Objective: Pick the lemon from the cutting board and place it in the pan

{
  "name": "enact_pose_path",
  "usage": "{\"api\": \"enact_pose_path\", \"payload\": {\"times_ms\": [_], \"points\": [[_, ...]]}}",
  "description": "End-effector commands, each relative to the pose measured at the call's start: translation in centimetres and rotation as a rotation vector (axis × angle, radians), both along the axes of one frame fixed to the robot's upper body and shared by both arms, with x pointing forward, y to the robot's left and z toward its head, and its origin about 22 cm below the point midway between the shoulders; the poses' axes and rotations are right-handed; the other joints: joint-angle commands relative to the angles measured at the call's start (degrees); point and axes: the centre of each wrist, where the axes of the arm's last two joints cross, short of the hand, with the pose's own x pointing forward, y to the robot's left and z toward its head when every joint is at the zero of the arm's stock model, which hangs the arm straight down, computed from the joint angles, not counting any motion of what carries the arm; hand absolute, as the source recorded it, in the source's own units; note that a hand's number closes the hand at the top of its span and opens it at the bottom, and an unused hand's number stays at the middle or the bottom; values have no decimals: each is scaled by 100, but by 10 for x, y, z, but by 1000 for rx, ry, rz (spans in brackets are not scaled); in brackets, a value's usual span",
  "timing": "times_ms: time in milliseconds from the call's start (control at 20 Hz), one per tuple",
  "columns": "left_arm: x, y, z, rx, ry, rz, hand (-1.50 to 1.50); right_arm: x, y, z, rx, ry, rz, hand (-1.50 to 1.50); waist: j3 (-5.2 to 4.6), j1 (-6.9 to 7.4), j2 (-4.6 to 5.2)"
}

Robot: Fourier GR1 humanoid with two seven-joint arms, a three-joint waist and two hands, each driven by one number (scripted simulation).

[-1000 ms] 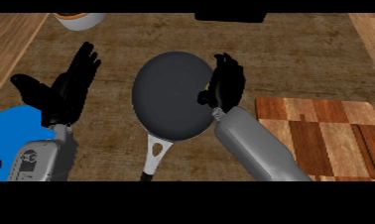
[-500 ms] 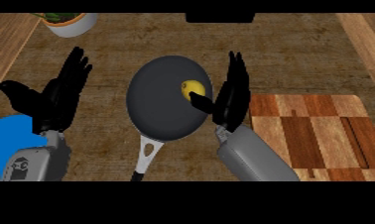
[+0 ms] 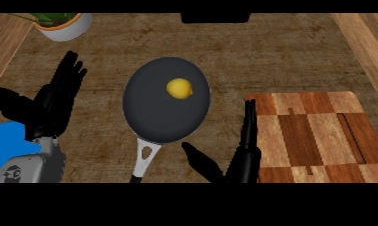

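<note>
- The lemon (image 3: 179, 88) lies inside the dark pan (image 3: 159, 115), toward its far right part.
- The right hand (image 3: 244, 157) is spread, fingers straight, between pan handle and cutting board (image 3: 314, 135).
- The left hand (image 3: 55, 100) rests open, fingers spread, at the left.

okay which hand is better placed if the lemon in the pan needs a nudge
Right. The right hand is open beside the pan, between it and the cutting board. The lemon lies toward that side; the left hand rests farther off.
</note>
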Motion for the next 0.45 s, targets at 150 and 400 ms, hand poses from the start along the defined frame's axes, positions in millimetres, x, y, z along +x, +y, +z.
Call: {"api": "enact_pose_path", "payload": {"times_ms": [150, 400], "points": [[2, -5, -4, 8, 5, -4, 0, -77, -15, -11, 86, -67, -20, -150, -3, 69, 37], [-5, -15, -1, 9, -6, -8, 0, -90, -10, -9, 48, -47, -35, -150, -4, 82, 37]]}}
